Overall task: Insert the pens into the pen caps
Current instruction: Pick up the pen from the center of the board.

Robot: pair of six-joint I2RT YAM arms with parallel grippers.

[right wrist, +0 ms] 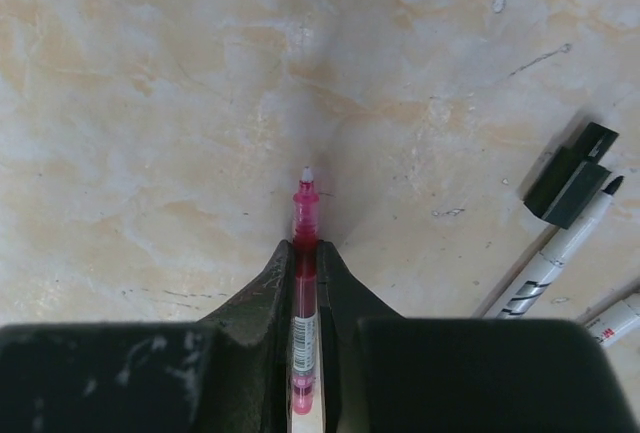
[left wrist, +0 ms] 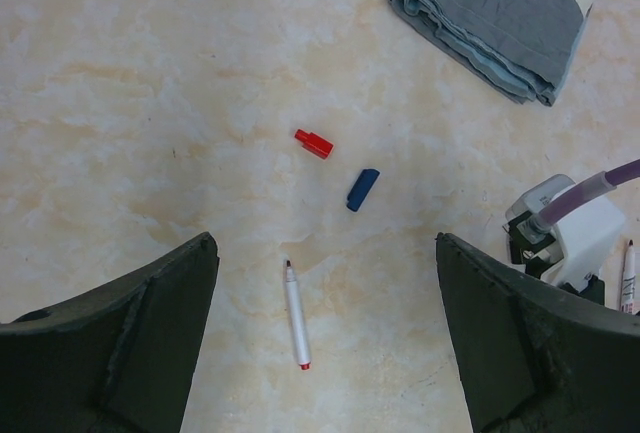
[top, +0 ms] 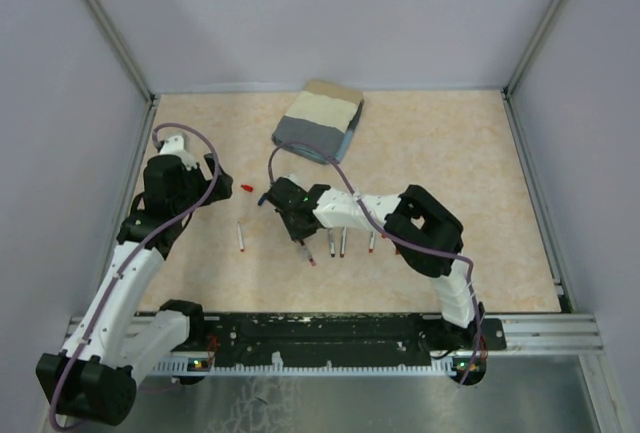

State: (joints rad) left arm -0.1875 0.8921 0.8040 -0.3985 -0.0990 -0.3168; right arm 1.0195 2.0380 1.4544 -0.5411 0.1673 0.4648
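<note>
Red-tipped pen (right wrist: 305,208) clamped between right gripper (right wrist: 305,251) jaws; nib protruding forward.

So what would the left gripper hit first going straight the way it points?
Probably the white pen, lying in line with the open left gripper, though depth is unclear; the red cap and blue cap lie farther on.

The left pincer (left wrist: 322,243) stands wide; between its fingers (left wrist: 130,333) the surface (left wrist: 120,103) is open but for one pen (left wrist: 296,315), and a red cap (left wrist: 314,143) and blue cap (left wrist: 363,189) lie beyond. The right arm (left wrist: 565,238) blocks its right side, the folded cloth (left wrist: 490,18) the far corner. Ahead of the right pincer (right wrist: 306,249), closed on a red pen (right wrist: 305,208), is bare surface; a black cap (right wrist: 572,175) and two pens (right wrist: 555,258) sit to its right.
</note>
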